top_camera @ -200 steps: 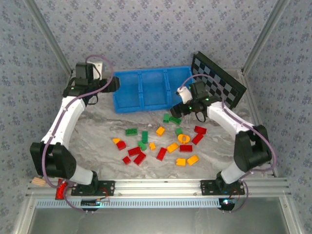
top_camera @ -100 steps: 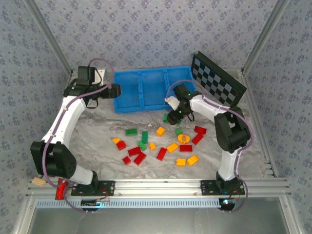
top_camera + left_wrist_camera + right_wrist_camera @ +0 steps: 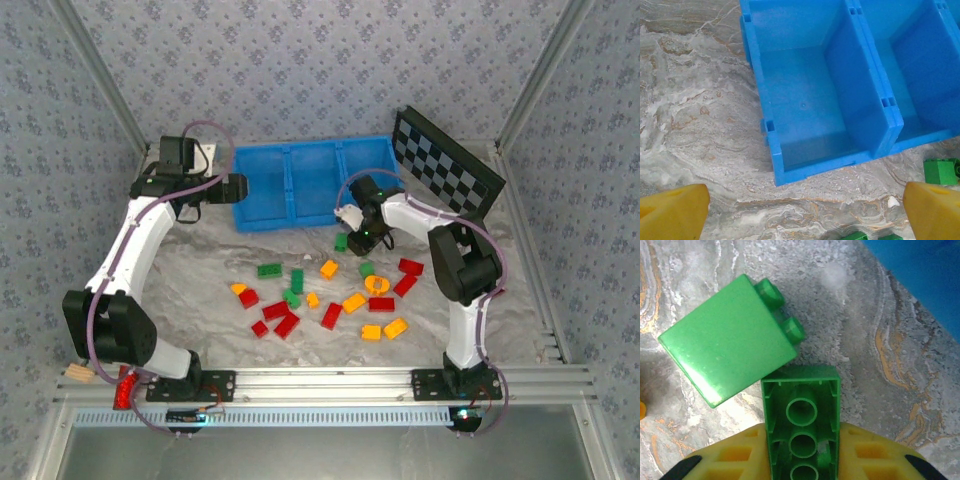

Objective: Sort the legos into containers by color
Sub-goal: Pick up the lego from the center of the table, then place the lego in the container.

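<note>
Between the yellow fingers [image 3: 867, 452] of the right gripper [image 3: 802, 457], just short of the blue tray [image 3: 815, 167], 1 green lego [image 3: 802, 415] sits clamped, hollow side showing, touching a 2nd green lego [image 3: 727, 340]. Best lifted straight up, so the neighbour isn't dragged. Over the tray, the left gripper [image 3: 802, 210] hangs wide open.

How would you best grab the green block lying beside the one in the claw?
Probably from above, pinching the green block across its two plain sides, not the studded end; its studs point sideways, so those faces are smooth and parallel.
</note>
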`<state>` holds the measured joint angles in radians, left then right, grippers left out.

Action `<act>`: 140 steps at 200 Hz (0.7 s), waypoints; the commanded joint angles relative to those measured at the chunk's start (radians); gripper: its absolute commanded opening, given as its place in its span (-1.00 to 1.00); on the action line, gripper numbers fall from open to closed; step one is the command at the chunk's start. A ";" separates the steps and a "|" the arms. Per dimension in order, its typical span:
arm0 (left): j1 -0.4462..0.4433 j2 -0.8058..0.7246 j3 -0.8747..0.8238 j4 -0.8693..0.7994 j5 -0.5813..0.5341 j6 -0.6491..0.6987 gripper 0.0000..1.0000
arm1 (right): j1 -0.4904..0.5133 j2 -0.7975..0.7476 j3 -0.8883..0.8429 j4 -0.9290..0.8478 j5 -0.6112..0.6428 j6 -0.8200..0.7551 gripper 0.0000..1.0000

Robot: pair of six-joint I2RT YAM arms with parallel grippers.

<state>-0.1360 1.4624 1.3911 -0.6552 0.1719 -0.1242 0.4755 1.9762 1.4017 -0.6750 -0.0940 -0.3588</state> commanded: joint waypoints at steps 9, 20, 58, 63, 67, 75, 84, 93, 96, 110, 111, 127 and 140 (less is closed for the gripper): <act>0.003 0.007 0.004 -0.019 0.005 0.018 0.98 | -0.035 -0.096 -0.006 -0.056 -0.041 0.019 -0.49; 0.003 0.008 0.002 -0.018 0.001 0.022 0.98 | -0.058 -0.139 -0.003 -0.048 -0.035 0.042 -0.50; 0.004 0.007 0.003 -0.018 -0.002 0.029 0.98 | -0.141 -0.224 0.055 0.002 -0.053 0.128 -0.49; 0.003 0.007 0.003 -0.018 -0.002 0.029 0.98 | -0.147 -0.223 0.065 0.016 -0.043 0.139 -0.48; 0.003 0.007 0.002 -0.018 -0.001 0.028 0.98 | -0.152 -0.220 0.072 0.026 -0.035 0.147 -0.48; 0.004 0.007 0.002 -0.018 0.001 0.025 0.98 | -0.160 -0.203 0.095 0.036 -0.026 0.157 -0.49; 0.004 0.008 -0.001 -0.019 0.006 0.022 0.98 | -0.165 -0.174 0.130 0.042 0.011 0.172 -0.47; 0.003 0.010 -0.003 -0.017 0.012 0.020 0.98 | -0.167 -0.137 0.173 0.049 0.040 0.182 -0.46; 0.004 0.013 -0.004 -0.016 0.015 0.019 0.98 | -0.167 -0.123 0.189 0.050 0.048 0.186 -0.45; 0.003 0.021 -0.003 -0.012 0.030 0.013 0.98 | -0.163 -0.059 0.264 0.063 0.075 0.212 -0.43; 0.004 0.021 -0.003 -0.012 0.031 0.014 0.98 | -0.164 -0.056 0.269 0.063 0.076 0.215 -0.43; 0.003 0.038 0.007 -0.018 0.040 0.013 0.98 | -0.158 0.028 0.354 0.065 0.105 0.243 -0.40; 0.004 0.048 0.014 -0.018 0.044 0.015 0.98 | -0.154 0.096 0.422 0.058 0.139 0.263 -0.40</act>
<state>-0.1360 1.4826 1.3907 -0.6556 0.1856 -0.1143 0.3122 1.9629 1.7180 -0.6136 -0.0345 -0.1635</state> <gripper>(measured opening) 0.990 0.304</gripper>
